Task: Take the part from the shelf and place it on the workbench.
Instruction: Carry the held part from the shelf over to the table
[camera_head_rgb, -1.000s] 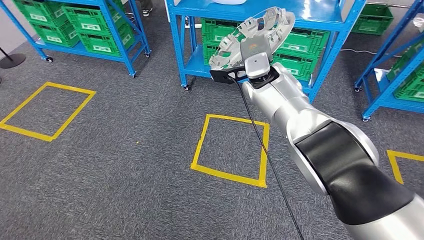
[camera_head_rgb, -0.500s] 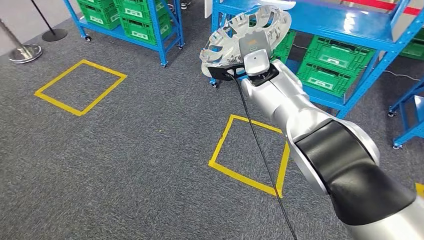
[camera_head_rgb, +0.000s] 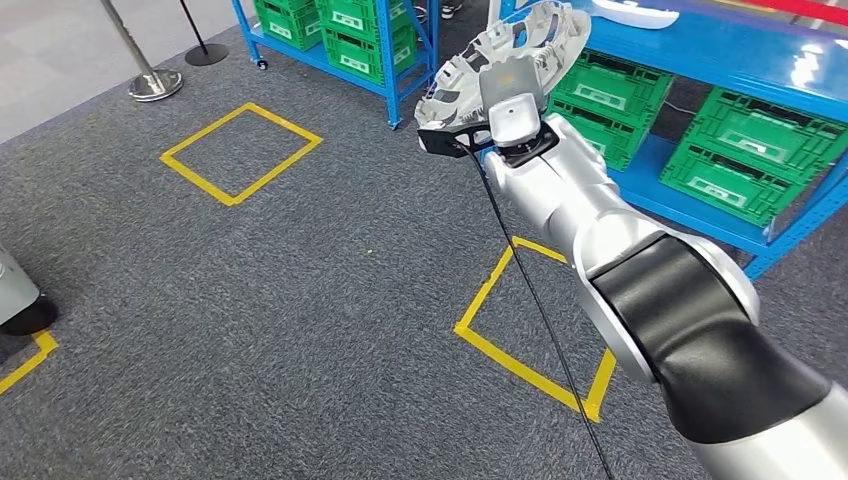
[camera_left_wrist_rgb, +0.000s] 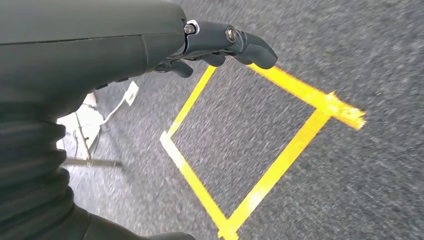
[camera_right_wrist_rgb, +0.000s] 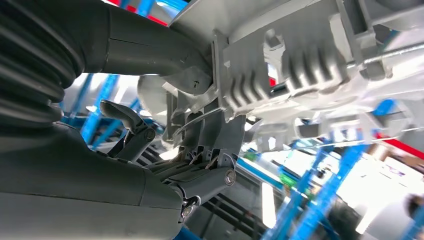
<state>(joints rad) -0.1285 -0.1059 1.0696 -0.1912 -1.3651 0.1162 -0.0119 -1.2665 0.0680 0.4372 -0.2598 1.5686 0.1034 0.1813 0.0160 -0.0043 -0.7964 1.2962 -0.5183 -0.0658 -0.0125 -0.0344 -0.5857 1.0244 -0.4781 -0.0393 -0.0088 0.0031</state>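
Note:
A round grey cast-metal part (camera_head_rgb: 520, 48) with ribbed openings is held up in front of me, tilted, by my right hand (camera_head_rgb: 455, 135), at the end of my outstretched silver arm. In the right wrist view the thumb and fingers (camera_right_wrist_rgb: 200, 180) clamp the rim of the part (camera_right_wrist_rgb: 300, 65). My left hand (camera_left_wrist_rgb: 215, 45) hangs over the carpet with loosely bent fingers and holds nothing.
A blue shelf (camera_head_rgb: 700, 60) with green crates (camera_head_rgb: 725, 150) stands right behind the part, with a white piece (camera_head_rgb: 635, 12) on its top board. A second blue rack (camera_head_rgb: 345, 30) is further left. Yellow tape squares (camera_head_rgb: 240, 150) (camera_head_rgb: 530, 335) mark the grey carpet. A stanchion post (camera_head_rgb: 150, 80) stands at far left.
The whole picture has slid to the right as my view turned left; the shelves shifted right and a stanchion came in. The part stays in my right hand.

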